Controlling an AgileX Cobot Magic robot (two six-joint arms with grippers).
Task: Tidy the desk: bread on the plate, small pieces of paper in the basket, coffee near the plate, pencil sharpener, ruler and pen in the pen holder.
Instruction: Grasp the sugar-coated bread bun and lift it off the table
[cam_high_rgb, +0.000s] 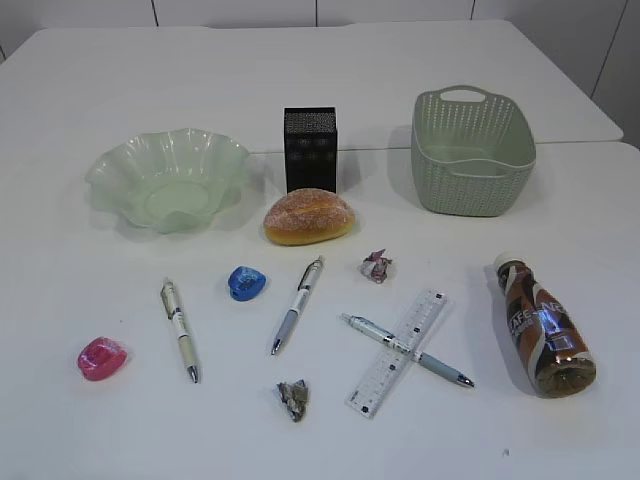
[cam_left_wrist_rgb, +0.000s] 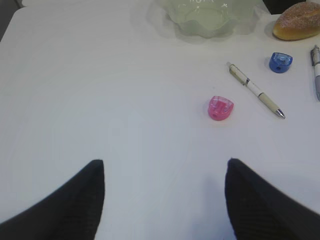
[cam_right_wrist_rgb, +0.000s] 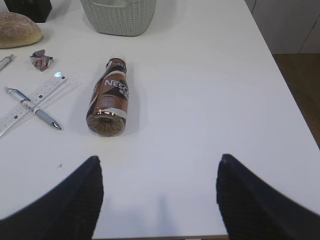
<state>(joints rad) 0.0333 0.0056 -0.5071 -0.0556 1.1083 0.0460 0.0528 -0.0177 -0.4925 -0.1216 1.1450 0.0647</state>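
Both grippers, left gripper (cam_left_wrist_rgb: 165, 200) and right gripper (cam_right_wrist_rgb: 157, 197), hang spread and empty above bare desk (cam_high_rgb: 100, 80). Nothing is sorted yet: the bread (cam_high_rgb: 309, 217) sits beside the plate (cam_high_rgb: 167, 180), the coffee bottle (cam_right_wrist_rgb: 109, 97) lies toppled, and the ruler (cam_high_rgb: 397, 352) is pinned under a pen (cam_high_rgb: 406, 350).

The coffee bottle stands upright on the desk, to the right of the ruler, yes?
Not quite: the coffee bottle lies on its side, cap toward the basket. It is indeed on the desk, right of the ruler. The exterior view shows this.
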